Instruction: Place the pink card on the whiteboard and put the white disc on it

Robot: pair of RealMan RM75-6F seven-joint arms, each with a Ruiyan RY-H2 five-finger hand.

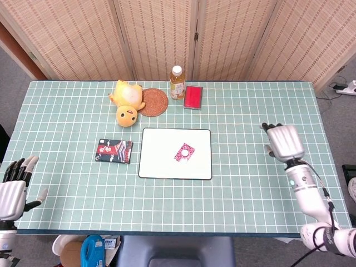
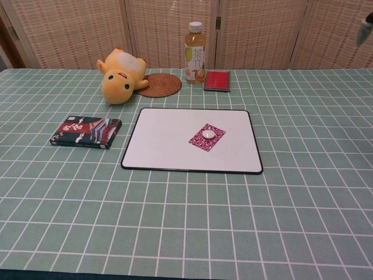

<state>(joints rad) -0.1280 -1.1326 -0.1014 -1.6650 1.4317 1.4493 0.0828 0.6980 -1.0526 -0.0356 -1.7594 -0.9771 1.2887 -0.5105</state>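
The pink card lies flat on the whiteboard, right of its middle. The white disc sits on top of the card. My right hand hovers far to the right of the board over the table, fingers apart and holding nothing; only a fingertip of it shows at the chest view's upper right edge. My left hand stays at the table's near left edge, fingers spread and empty.
A yellow plush toy, a woven coaster, a drink bottle and a red box line the back of the table. A dark patterned box lies left of the whiteboard.
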